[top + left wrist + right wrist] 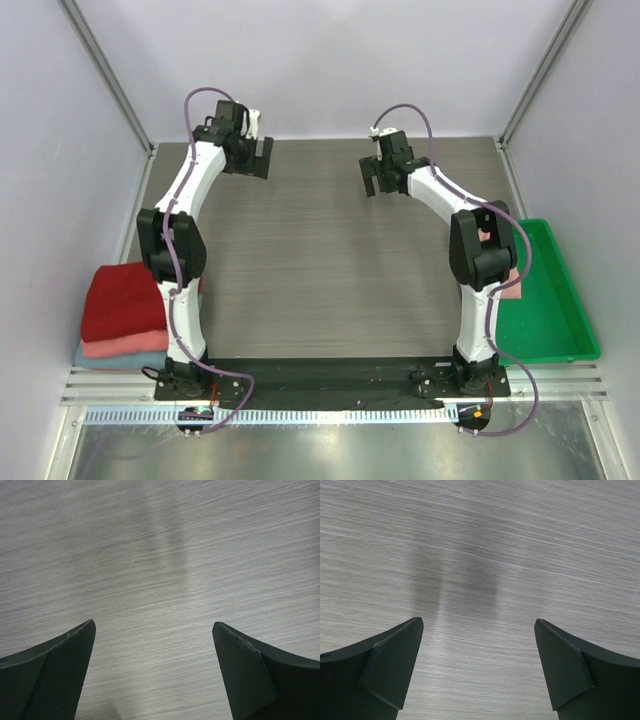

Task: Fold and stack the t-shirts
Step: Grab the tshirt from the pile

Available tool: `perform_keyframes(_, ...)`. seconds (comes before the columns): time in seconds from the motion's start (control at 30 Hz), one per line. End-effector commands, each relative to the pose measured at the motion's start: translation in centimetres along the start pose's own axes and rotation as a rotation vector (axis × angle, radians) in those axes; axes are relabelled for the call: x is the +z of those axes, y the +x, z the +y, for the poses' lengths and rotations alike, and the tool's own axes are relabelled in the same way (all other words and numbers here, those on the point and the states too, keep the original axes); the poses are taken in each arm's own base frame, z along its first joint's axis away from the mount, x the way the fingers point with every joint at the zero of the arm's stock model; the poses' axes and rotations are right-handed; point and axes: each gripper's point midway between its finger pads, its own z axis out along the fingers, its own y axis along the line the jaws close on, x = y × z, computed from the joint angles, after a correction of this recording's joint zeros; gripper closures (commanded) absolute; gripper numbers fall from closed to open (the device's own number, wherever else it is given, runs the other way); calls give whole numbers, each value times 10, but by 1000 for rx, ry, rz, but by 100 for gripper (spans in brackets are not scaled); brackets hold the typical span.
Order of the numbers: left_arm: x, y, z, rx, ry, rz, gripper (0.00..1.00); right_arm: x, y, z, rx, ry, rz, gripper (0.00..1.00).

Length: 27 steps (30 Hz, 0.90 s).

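Left arm (180, 310) and right arm (478, 320): white links, black joints; purple cables (205, 92) run along each; left gripper (252, 165), right gripper (376, 182) black.

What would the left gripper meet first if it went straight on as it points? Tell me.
Probably the table: the left gripper, open, has only wood grain ahead in its wrist view.

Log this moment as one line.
left gripper: open, empty | right gripper: open, empty | folded t-shirts: stacked, left side | pink t-shirt: in green tray
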Motion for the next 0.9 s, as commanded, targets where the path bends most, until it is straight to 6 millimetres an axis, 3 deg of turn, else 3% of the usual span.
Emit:
perform_keyframes(0.0,-6,-8,0,-48,41,-32,0,-39,-29,-34,-24,166,-93,0)
perform_keyframes(0.07,-8,-3,-3,-79,13,-23,0,-60,-30,-41,-119,173,-103,1)
perform_keyframes(0.1,-19,-7,-6,-63,-6,-48,0,-66,-20,-44,-156,157,-83,0)
perform_keyframes(0.13,-17,0,-16,3,-40,-47,0,-92,-24,-52,-226,149,-94,0)
perform_keyframes(0.2,-24,0,-17,37,-98,-66,0,-111,-19,-66,-224,145,-95,1)
perform_keyframes(0.23,-25,3,-23,71,-97,-57,0,-129,-13,-91,-183,159,-75,2)
perform_keyframes(0.3,-28,7,-40,124,-123,-54,0,-146,-6,-111,-123,158,-57,7)
perform_keyframes(0.37,-27,11,-44,206,-155,-42,0,-163,17,-141,-74,174,8,12)
perform_keyframes(0.43,-27,18,-62,284,-118,-9,0,-173,49,-153,-102,177,116,16)
perform_keyframes(0.47,-30,19,-68,347,-105,1,0,-182,63,-169,-76,196,144,18)
perform_keyframes(0.57,-41,30,-97,452,9,28,5,-194,106,-175,-70,173,243,20)
perform_keyframes(0.6,-44,36,-101,456,34,52,7,-192,126,-171,-76,148,288,21)
perform_keyframes(0.7,-46,44,-111,465,103,81,7,-187,157,-167,-27,115,335,25)
perform_keyframes(0.87,-50,50,-123,467,148,86,7,-177,166,-165,97,71,321,28)
